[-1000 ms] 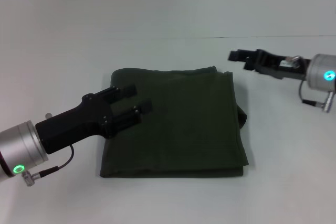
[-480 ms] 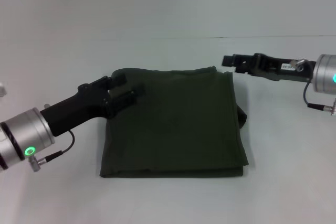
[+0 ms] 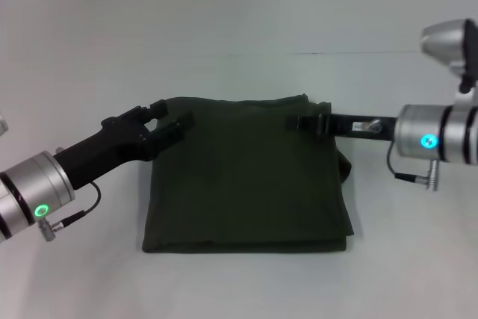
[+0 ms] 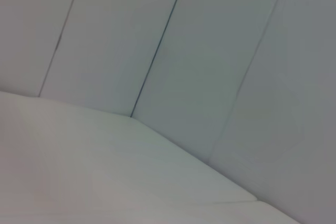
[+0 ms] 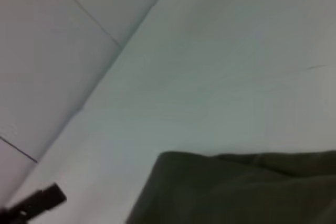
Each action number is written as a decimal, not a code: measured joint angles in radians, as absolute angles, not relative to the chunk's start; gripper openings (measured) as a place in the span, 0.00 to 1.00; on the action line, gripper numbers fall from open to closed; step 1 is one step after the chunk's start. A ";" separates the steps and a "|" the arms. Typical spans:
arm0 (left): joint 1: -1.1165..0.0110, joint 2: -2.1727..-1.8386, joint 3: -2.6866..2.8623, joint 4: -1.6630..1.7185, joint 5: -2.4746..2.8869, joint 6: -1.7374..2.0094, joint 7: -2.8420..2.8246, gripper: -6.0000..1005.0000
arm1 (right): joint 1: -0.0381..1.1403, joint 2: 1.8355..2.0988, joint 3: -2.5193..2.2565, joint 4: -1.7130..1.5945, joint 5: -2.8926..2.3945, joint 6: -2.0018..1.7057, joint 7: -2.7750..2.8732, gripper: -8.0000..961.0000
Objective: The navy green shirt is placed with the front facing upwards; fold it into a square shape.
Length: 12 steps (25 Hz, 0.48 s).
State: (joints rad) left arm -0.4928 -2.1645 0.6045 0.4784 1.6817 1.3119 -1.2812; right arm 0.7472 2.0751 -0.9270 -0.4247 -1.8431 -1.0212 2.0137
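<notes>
Head view: the shirt lies on the bench near its middle, already folded into a compact, roughly square stack of several layers. A small bulge of cloth protrudes at the stack's right edge. The left gripper sits over the far left corner of the stack, its two fingers apart with nothing between them. The right gripper reaches in over the far right part of the stack; whether its jaws are apart or together cannot be told.

Left wrist view: only the bare bench surface and wall panels show; neither shirt nor fingers are visible.

Right wrist view: the far left corner of the folded shirt lies flat on the bench, layered edges visible. A dark finger of the left gripper appears beside it.

Handling judgement: the cloth is light, soft and limp, not fragile. Layers may slide apart. Grip corners or edges, pinching all layers together.
</notes>
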 joint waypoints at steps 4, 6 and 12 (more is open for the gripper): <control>-0.489 -2.164 0.604 0.478 1.681 1.311 -1.281 0.67 | 0.761 2.091 -0.995 -0.395 -1.844 -0.921 2.007 0.24; -0.486 -2.164 0.604 0.479 1.681 1.310 -1.281 0.67 | 0.774 2.091 -1.014 -0.365 -1.844 -0.865 2.007 0.16; -0.483 -2.164 0.604 0.478 1.681 1.310 -1.281 0.67 | 0.761 2.088 -1.017 -0.368 -1.843 -0.809 2.006 0.03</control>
